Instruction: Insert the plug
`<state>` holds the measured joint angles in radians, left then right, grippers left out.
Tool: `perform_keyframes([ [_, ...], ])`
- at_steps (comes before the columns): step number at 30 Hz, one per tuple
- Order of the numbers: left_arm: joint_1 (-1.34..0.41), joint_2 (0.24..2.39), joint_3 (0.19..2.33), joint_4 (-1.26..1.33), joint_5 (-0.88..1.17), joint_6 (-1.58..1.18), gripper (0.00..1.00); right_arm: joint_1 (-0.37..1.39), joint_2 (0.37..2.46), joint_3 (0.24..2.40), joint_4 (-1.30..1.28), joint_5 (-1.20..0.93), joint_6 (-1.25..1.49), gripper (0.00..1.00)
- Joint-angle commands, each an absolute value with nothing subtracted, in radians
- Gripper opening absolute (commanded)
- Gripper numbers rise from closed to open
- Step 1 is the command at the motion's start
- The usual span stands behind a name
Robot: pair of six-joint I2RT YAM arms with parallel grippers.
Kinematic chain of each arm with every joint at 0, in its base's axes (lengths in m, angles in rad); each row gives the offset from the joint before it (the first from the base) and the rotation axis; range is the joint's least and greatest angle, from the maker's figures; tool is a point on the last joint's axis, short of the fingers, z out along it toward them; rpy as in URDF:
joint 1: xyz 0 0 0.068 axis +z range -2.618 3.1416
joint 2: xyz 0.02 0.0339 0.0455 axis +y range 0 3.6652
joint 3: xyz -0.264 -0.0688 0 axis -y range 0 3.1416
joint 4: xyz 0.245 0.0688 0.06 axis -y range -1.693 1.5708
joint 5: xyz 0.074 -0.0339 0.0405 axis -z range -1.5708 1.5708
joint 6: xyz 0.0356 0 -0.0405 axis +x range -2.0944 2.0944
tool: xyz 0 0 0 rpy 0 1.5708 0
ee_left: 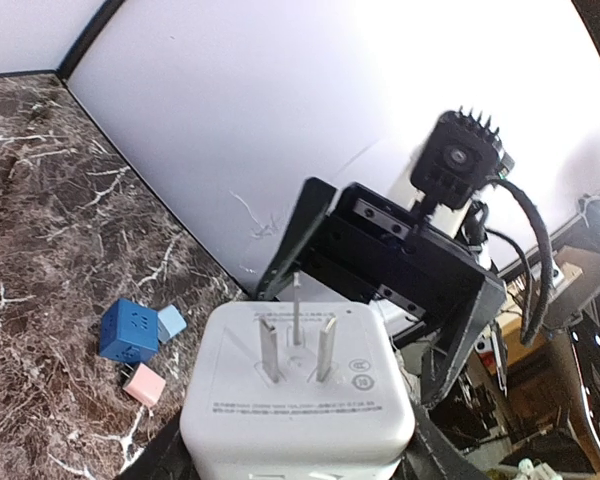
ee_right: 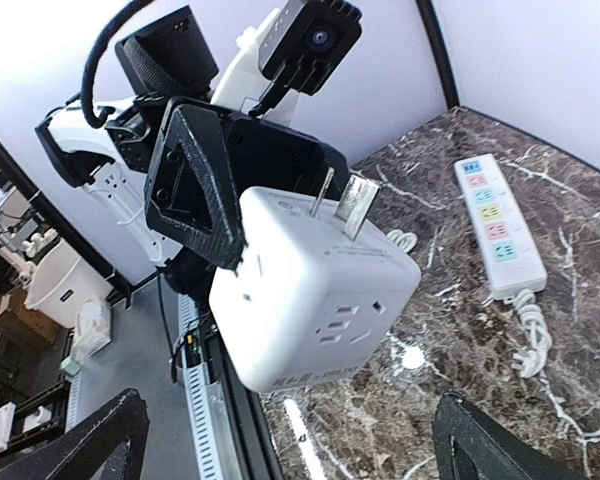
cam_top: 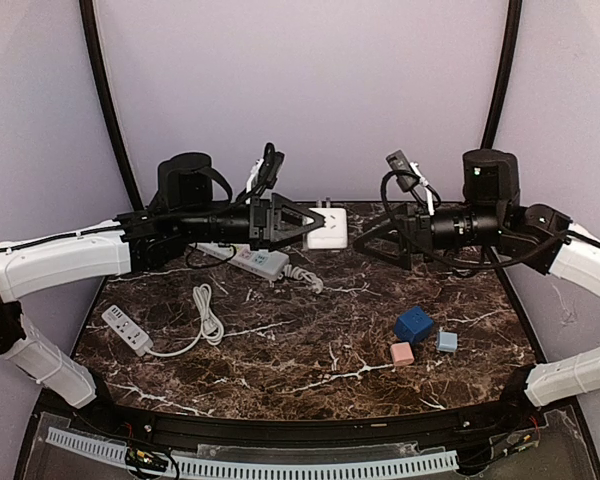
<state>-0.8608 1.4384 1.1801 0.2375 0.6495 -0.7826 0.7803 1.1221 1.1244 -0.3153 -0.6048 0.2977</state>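
this is a robotics lab bench, not a home or a shop. two white arms, the left arm (cam_top: 60, 258) and the right arm (cam_top: 590, 265), are bolted at the near edge of a dark marble-patterned table (cam_top: 310, 350). each wrist carries loose cabling and a small black camera (ee_right: 315, 38). plain pale backdrop walls (cam_top: 310, 90) close in the table, framed by curved black poles (cam_top: 102, 100). a slotted white cable duct (cam_top: 250, 463) runs along the front. a power strip (cam_top: 257, 261) and small coloured blocks (cam_top: 416, 325) lie on the table. past the bench, the wrist views show a grey floor (ee_right: 145, 350), cardboard boxes (ee_right: 20, 322) and cluttered gear (ee_left: 550, 390) too blurred to name.
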Motion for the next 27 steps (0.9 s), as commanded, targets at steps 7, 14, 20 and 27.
perform_keyframes([
  [7, -0.854, 1.369, 1.149, 0.304, 0.323, -0.908, 0.01, 0.780, 1.040, 1.022, -0.078, -0.263, 0.272, 0.99],
  [14, -0.851, 1.361, 1.137, 0.368, 0.217, -1.000, 0.01, 0.803, 1.019, 0.947, 0.135, -0.164, 0.227, 0.99],
  [20, -0.848, 1.344, 1.130, 0.366, 0.127, -1.038, 0.01, 0.825, 1.040, 0.939, 0.227, -0.097, 0.168, 0.99],
  [27, -0.844, 1.321, 1.099, 0.387, 0.027, -1.145, 0.01, 0.876, 1.065, 0.920, 0.333, -0.050, 0.067, 0.99],
])
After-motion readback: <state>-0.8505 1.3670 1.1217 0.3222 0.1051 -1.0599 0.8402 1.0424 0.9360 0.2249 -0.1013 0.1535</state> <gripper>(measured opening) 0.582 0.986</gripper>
